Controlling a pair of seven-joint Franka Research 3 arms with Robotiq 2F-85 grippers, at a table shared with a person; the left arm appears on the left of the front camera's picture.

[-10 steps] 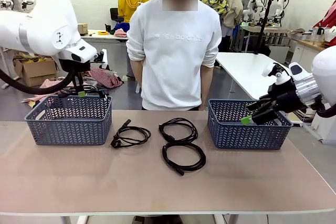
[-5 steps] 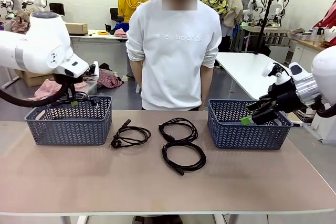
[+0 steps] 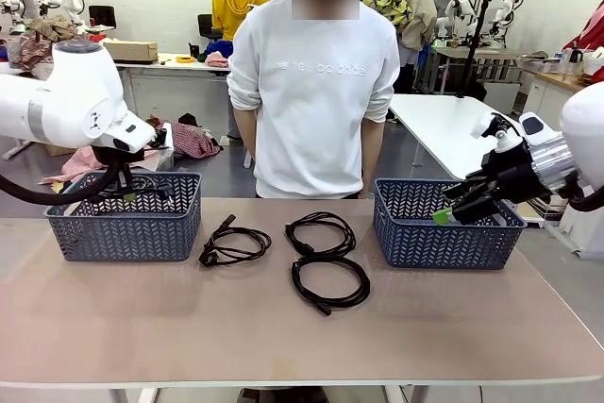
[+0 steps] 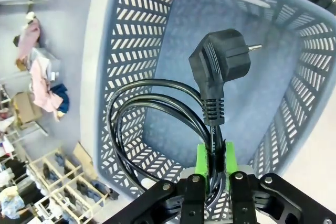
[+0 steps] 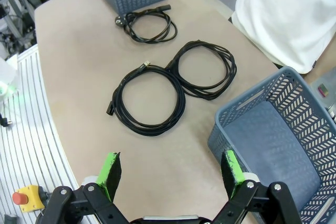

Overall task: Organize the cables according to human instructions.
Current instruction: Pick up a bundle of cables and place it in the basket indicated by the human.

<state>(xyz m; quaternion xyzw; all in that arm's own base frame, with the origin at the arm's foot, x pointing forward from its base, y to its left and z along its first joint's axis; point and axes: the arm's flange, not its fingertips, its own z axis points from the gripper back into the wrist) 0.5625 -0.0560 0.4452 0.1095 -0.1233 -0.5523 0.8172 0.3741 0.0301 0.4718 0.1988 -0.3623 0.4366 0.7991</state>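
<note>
My left gripper is shut on a coiled black cable and holds it inside the left grey basket; its plug points sideways. In the front view that gripper sits in the mouth of the left basket. Three more coiled cables lie on the table: one near the left basket, one in the middle toward the far edge, one nearer to me. My right gripper hovers open over the right basket, with nothing between its pads.
A person stands at the far side of the table, between the two baskets, arms behind the back. In the right wrist view the right basket has nothing in it. Bare tabletop stretches along the near edge.
My left arm has come down and moved left, lowering the held cable from above the left basket's rim into the basket. The right arm and the table cables have not moved.
</note>
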